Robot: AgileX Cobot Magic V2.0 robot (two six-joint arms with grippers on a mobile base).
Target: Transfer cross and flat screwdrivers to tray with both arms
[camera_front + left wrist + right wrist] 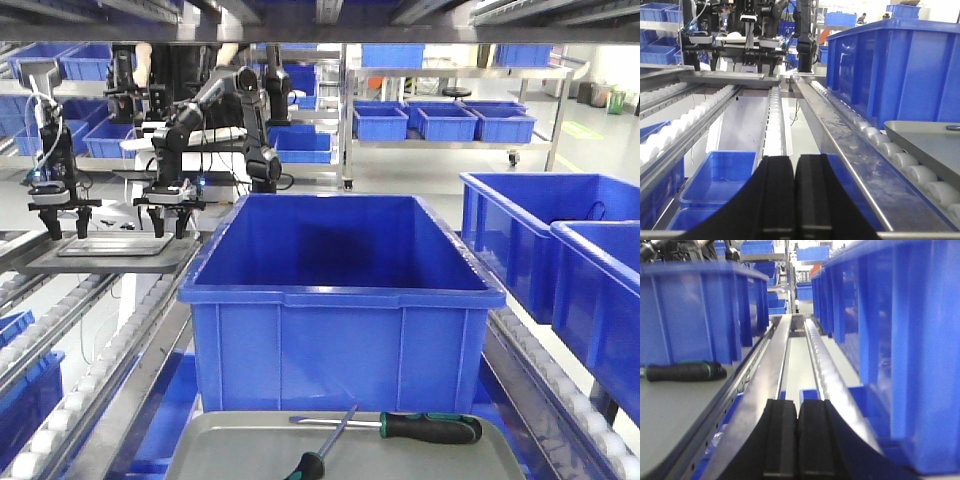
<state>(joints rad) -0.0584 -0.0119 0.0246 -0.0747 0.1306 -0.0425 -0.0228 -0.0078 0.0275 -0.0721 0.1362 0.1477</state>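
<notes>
Both black-handled, green-banded steel screwdrivers (400,426) already lie in shallow grey metal tray (225,440). Long one lies crosswise, left of clenched right claw (798,440); left claw (794,197) clenched too.

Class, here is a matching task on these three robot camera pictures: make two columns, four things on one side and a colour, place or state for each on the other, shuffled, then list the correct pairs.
Things
1. Tray
2. Big bin
3. Screwdrivers
4. Left gripper and right gripper

Descriptions
A. Deep, blue plastic, standing just behind the tray
B. Fingers pressed together, holding nothing
C. Shallow, grey, low rim, nearest the front camera
D. Black and green handles, shafts crossing, lying on the tray

Pairs: 1-C, 2-A, 3-D, 4-B
</notes>
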